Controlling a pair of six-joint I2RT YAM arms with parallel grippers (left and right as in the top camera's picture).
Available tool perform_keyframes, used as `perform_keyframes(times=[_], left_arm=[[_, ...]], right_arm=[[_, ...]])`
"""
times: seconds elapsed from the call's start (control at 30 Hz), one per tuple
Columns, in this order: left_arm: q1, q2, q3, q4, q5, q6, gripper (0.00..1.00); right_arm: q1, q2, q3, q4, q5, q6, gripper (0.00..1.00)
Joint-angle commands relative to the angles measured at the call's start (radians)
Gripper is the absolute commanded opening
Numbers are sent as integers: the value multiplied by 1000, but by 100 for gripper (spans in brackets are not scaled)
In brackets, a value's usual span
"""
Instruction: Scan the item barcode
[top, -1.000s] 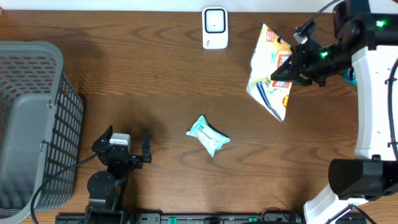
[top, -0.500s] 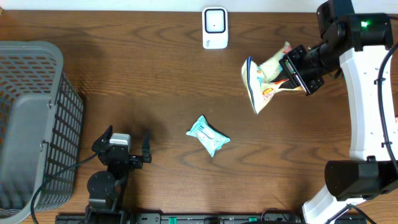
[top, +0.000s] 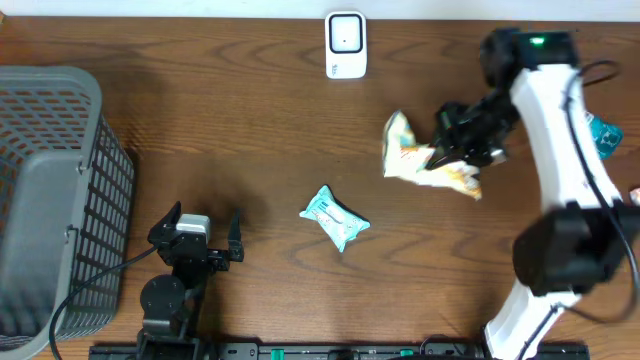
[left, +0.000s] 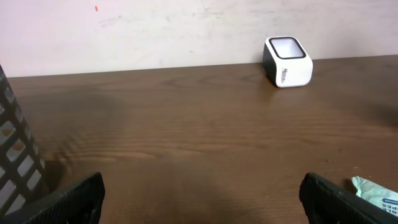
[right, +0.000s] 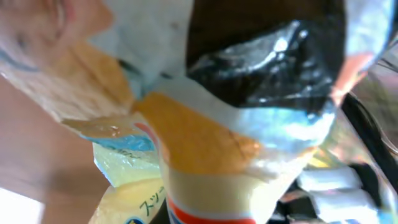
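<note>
A crinkly white, orange and yellow snack bag (top: 425, 160) hangs above the table right of centre, with my right gripper (top: 462, 142) shut on the middle of its back edge. In the right wrist view the bag (right: 205, 143) fills the frame and hides the fingers. The white barcode scanner (top: 346, 45) stands at the back edge, up and to the left of the bag, and also shows in the left wrist view (left: 287, 61). My left gripper (top: 200, 235) rests open and empty near the front left, its fingertips (left: 74, 199) wide apart.
A small teal packet (top: 335, 217) lies mid-table, its corner (left: 376, 193) visible beside the left gripper. A grey mesh basket (top: 50, 200) fills the left side. Another teal item (top: 605, 130) sits at the right edge behind the right arm.
The right arm has swung the snack bag leftward and toward the front, twisting it from an upright spread to a crumpled, flatter lie. The left arm has not moved.
</note>
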Motion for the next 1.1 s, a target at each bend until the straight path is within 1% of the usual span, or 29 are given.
perform_keyframes(times=[0.0,0.03,0.1,0.17,0.23,0.27,0.5,0.83,0.93,1.07], left_arm=[[3,-3,-16,-33,14,-2,100],[3,-3,-16,-34,14,-2,100],[3,-3,-16,-34,14,-2,100],[3,-3,-16,-34,14,-2,100],[3,-3,-16,-34,14,-2,100],[3,-3,-16,-34,14,-2,100],[3,-3,-16,-34,14,-2,100],[3,-3,-16,-34,14,-2,100],[3,-3,-16,-34,14,-2,100],[3,-3,-16,-34,14,-2,100]], right_arm=[[13,115,-66,-3,-262,-304,1],[16,154,-83,-4,-306,-396,1],[24,213,-106,-7,-388,-524,1],[42,269,-129,-7,-527,-679,1],[65,307,-145,-7,-652,-803,1],[78,315,-152,-7,-694,-836,1],[138,309,-156,-7,-728,-848,1],[130,309,-156,-7,-724,-863,1],[124,309,-156,-7,-725,-886,1],[101,309,-156,-7,-724,-969,1]])
